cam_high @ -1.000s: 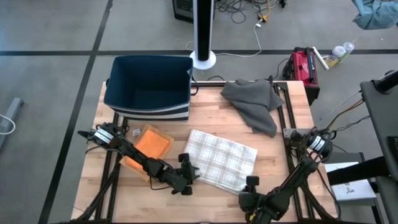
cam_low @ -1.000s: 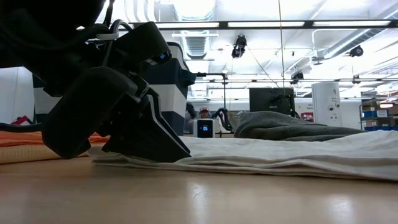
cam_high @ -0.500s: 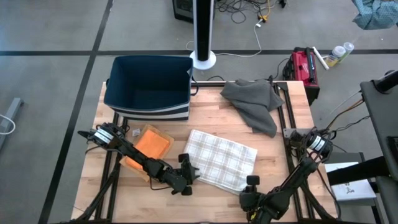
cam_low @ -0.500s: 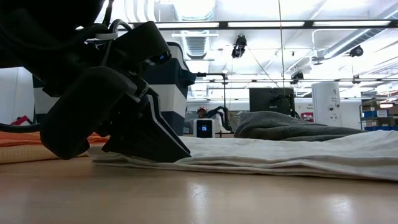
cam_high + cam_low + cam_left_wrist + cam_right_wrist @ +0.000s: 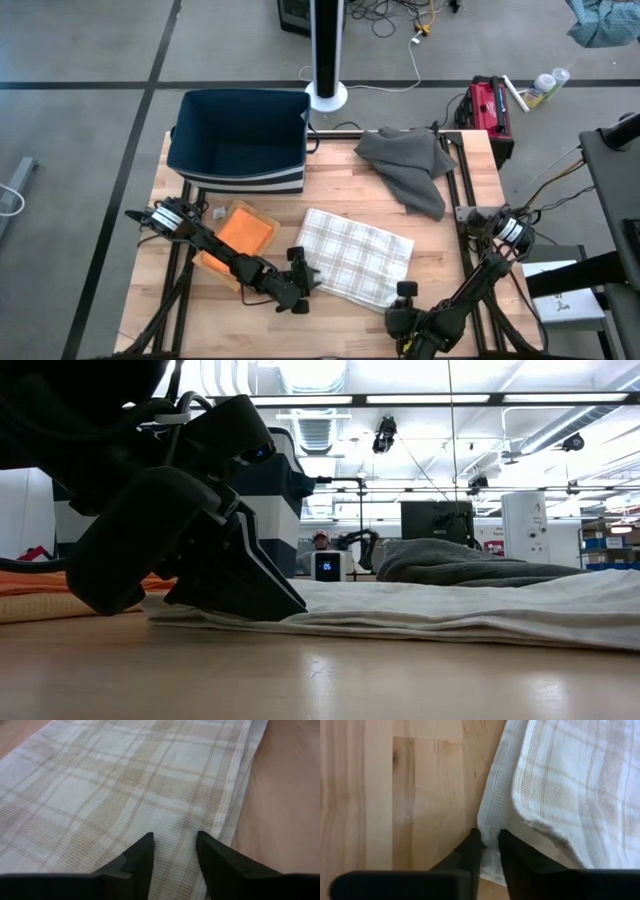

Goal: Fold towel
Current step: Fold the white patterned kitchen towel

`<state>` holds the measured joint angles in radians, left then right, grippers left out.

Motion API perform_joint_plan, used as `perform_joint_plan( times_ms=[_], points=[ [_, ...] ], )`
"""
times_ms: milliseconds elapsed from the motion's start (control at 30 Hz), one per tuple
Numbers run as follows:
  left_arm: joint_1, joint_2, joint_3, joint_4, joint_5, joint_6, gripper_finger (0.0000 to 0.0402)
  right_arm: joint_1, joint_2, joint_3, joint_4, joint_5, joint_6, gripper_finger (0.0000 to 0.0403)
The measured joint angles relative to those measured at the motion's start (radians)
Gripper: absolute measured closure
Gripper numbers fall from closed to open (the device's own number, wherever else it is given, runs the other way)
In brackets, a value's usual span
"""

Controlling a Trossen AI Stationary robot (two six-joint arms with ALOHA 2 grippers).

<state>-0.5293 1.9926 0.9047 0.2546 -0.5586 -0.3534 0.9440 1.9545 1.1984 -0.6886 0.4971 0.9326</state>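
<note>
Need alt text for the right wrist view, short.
The right gripper, fingers nearly together, pinches the edge of the folded plaid towel on the wooden table. The towel's upper layer ends short of the lower one.

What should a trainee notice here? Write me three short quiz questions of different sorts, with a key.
1. True or false: the grey cloth lies on top of the plaid towel.
2. Pick one. The left hand is: A) open over the plaid towel; B) shut on the grey cloth; C) shut on nothing.
3. In a few words: which cloth's edge is the right hand at?

Key: 1 false, the two lie apart. 2 A. 3 the plaid towel.
</note>
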Motion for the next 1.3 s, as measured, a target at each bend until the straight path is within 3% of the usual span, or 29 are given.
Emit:
perform_joint_plan(
  times_ms=[233,533,967,1300],
  points=[
    [0.0,0.0,0.0,0.003,0.001,0.0,0.0273,0.0,-0.012,0.03,-0.048,-0.01,-0.001,0.0398],
    [0.0,0.0,0.001,0.006,0.001,0.0,0.0271,0.0,-0.066,0.099,-0.254,-0.002,0.063,0.04],
    [-0.001,0.0,0.002,0.01,0.003,-0.002,0.0251,0.005,-0.021,0.095,-0.207,-0.114,0.062,0.04],
    [-0.002,0.001,0.002,0.014,0.004,0.0,0.0259,0.006,-0.003,0.094,-0.215,-0.129,0.062,0.04]
  ],
)
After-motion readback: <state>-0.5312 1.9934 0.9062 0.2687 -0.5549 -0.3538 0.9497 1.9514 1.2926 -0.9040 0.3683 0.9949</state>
